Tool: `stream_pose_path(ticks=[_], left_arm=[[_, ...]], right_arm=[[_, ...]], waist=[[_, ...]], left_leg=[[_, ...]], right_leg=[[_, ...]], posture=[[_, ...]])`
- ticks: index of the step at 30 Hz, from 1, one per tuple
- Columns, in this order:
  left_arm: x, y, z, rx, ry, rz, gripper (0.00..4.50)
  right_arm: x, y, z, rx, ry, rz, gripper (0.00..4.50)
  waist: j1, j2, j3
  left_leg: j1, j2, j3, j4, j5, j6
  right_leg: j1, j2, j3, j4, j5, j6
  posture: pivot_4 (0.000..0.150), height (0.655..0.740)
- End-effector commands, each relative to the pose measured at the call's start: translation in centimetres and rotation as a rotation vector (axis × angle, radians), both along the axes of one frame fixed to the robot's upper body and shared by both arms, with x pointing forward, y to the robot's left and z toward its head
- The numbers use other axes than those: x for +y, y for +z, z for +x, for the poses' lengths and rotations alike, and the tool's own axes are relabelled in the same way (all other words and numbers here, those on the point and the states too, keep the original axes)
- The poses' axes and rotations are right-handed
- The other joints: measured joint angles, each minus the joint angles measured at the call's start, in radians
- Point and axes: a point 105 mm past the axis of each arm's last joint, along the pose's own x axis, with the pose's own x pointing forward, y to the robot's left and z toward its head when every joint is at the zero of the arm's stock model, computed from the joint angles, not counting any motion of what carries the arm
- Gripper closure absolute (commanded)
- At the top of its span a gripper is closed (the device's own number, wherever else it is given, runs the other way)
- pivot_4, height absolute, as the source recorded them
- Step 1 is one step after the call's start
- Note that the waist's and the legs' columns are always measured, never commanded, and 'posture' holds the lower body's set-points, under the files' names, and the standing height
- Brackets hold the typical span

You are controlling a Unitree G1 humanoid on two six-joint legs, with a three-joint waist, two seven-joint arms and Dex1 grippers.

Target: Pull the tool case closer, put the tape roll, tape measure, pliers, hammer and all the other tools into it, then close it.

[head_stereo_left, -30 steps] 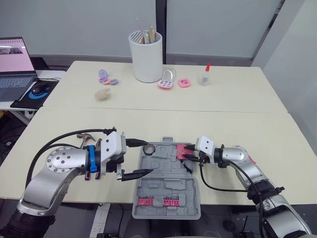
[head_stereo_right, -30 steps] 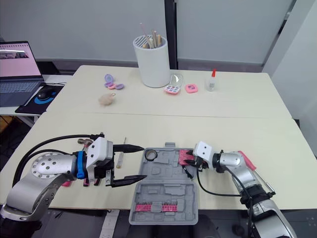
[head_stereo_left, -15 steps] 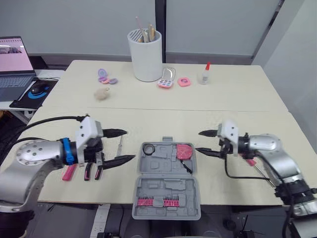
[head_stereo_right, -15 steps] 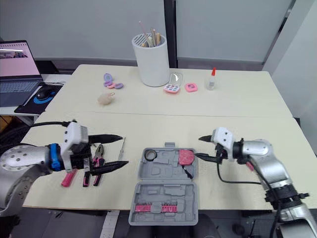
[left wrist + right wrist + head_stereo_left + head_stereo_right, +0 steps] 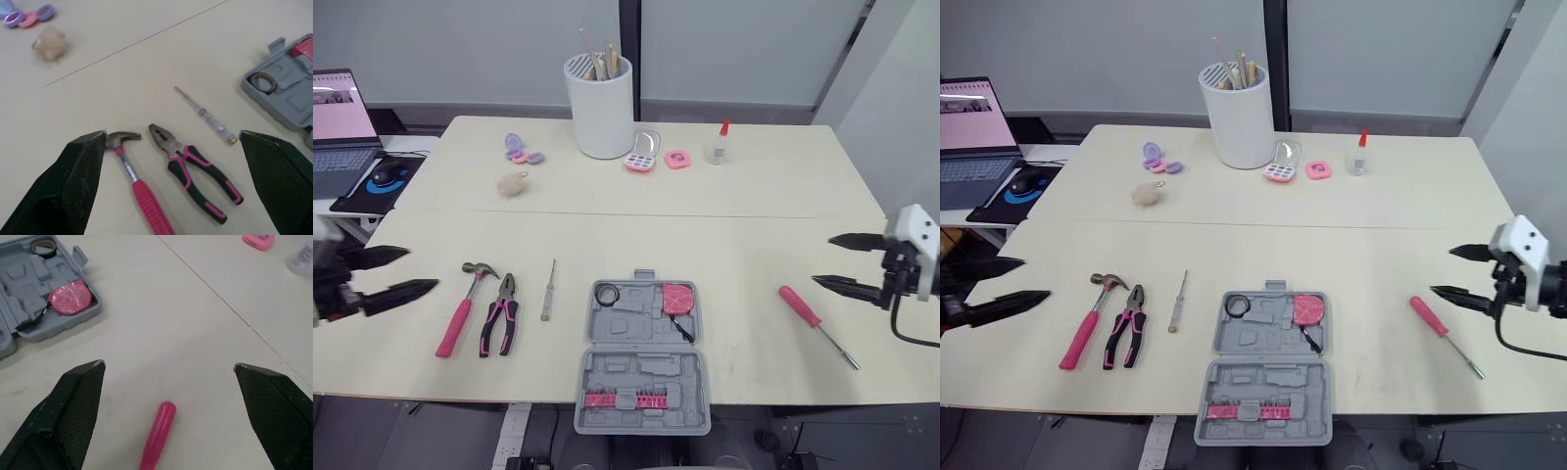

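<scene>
tool case (image 5: pixel 641 367): grey, open and flat at the near edge of the table (image 5: pixel 744 245), between the two hands; its near half holds a row of pink bits (image 5: pixel 626 399)
tape roll (image 5: pixel 607 294): inside the case, in the far-left corner of its far half
tape measure (image 5: pixel 677 298): pink, inside the case at the far-right of that same half, a black strap trailing from it
hammer (image 5: pixel 462 311): pink handle, on the table left of the case, head pointing away from the robot
pliers (image 5: pixel 499 318): just beside the hammer on its case side, not touching it; nose pointing away
slim screwdriver (image 5: pixel 548 290): on the table between the pliers and the case, apart from both
pink screwdriver (image 5: pixel 815 323): on the table well to the right of the case, metal tip toward the near edge
left hand (image 5: pixel 421 268): at the table's left edge; fingers spread wide, holding nothing, pointing toward the hammer
right hand (image 5: pixel 822 259): at the table's right edge near the pink screwdriver; fingers spread wide, holding nothing
</scene>
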Motion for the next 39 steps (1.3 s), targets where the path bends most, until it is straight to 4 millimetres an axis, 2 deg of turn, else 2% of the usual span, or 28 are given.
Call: stream_pose_path(ticks=[1, 6, 16, 28, 33, 36, 39], left_arm=[[3.5, 0.9, -0.9, -0.007, 0.092, 0.019, 0.0], [5.3, -0.3, -1.1, 0.021, 0.142, 0.012, 0.0], [5.7, -2.2, -0.9, 0.039, 0.149, 0.025, 0.0], [5.6, -2.0, -0.9, 0.021, 0.148, 0.029, 0.0], [5.1, -1.5, -0.6, -0.012, 0.153, 0.016, 0.0], [4.3, -1.7, -0.9, -0.024, 0.149, 0.004, 0.0], [3.0, -2.3, -1.8, -0.023, 0.143, -0.015, 0.0]], right_arm=[[-2.1, 1.7, 0.0, -0.051, -0.042, -0.023, 0.03], [-2.8, 1.7, 0.3, -0.037, -0.071, -0.006, 0.03], [-3.1, 1.3, 0.5, -0.02, -0.088, -0.013, 0.03], [-3.1, 1.2, 1.1, -0.036, -0.093, -0.054, 0.03], [-1.2, 1.9, 2.3, -0.101, -0.037, -0.035, 0.03], [1.9, 2.1, 3.3, -0.127, 0.068, 0.011, 0.03], [6.4, 2.7, 4.3, -0.159, 0.213, 0.076, 0.03]], waist=[[-0.002, 0.0, 0.0], [-0.002, 0.0, 0.0], [-0.002, 0.0, 0.0], [-0.002, 0.0, 0.0], [-0.003, 0.0, 0.0], [-0.01, 0.0, 0.0], [-0.023, 0.0, 0.0]], left_leg=[[0.0, 0.0, 0.001, 0.0, 0.0, 0.0], [0.0, 0.001, 0.006, 0.0, 0.0, 0.0], [-0.001, 0.001, 0.013, 0.0, -0.001, 0.001], [-0.001, 0.001, 0.014, 0.0, -0.001, 0.001], [0.0, 0.002, 0.014, 0.0, -0.001, 0.001], [0.0, 0.003, 0.014, 0.0, -0.001, 0.001], [0.0, 0.003, 0.012, 0.001, -0.001, 0.001]], right_leg=[[-0.001, 0.0, 0.0, 0.0, 0.0, 0.0], [-0.003, 0.0, 0.0, 0.001, 0.0, 0.0], [-0.004, -0.001, 0.0, 0.001, 0.0, 0.0], [-0.004, -0.002, 0.0, 0.002, 0.0, 0.0], [-0.004, -0.002, 0.001, 0.002, 0.0, 0.0], [-0.004, -0.002, 0.001, 0.003, 0.0, 0.0], [-0.004, -0.002, 0.002, 0.004, 0.001, 0.0]], posture=[[0.15, 0.74], [0.15, 0.74], [0.15, 0.74], [0.15, 0.74], [0.15, 0.74], [0.15, 0.74], [0.15, 0.74]])
